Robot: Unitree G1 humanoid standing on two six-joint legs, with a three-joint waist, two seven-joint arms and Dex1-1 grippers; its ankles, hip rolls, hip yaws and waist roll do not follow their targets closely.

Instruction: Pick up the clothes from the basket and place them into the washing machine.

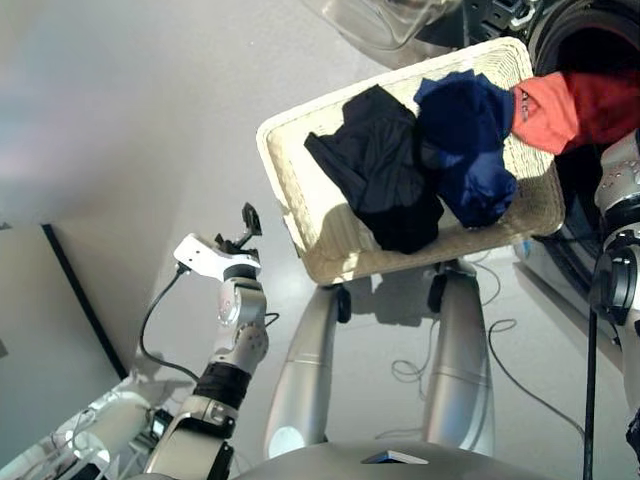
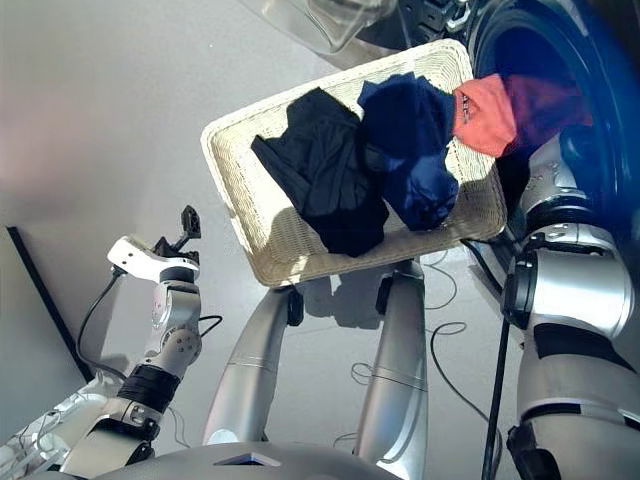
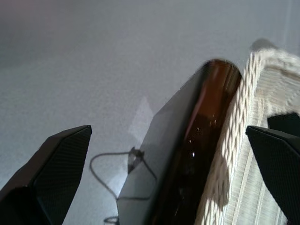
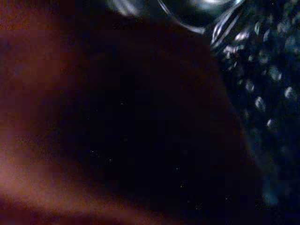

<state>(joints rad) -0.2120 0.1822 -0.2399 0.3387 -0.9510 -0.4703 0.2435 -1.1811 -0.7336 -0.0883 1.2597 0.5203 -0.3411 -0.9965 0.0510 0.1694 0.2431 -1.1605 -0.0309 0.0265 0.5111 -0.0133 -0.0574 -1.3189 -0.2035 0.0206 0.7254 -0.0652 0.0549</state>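
The cream basket (image 1: 275, 160) holds the black garment (image 1: 385, 175) and the navy one (image 1: 465, 140). The coral-red garment (image 1: 560, 105) stretches from the basket's far right corner into the washing machine's dark drum hole (image 2: 540, 60). My right arm (image 2: 560, 190) reaches into that hole, and the head views do not show its gripper. Red cloth (image 4: 93, 117) fills the right wrist view and covers the fingers, with the dimpled drum wall (image 4: 272, 93) beside it. My left gripper (image 1: 245, 228) hangs open and empty, low to the left of the basket.
The machine's clear glass door (image 1: 385, 20) stands open above the basket. Cables (image 1: 420, 365) trail over the grey floor below. A dark-edged panel (image 1: 40, 330) lies at the lower left. In the left wrist view the basket's woven rim (image 3: 234, 140) sits close beside a dark glossy edge (image 3: 187, 154).
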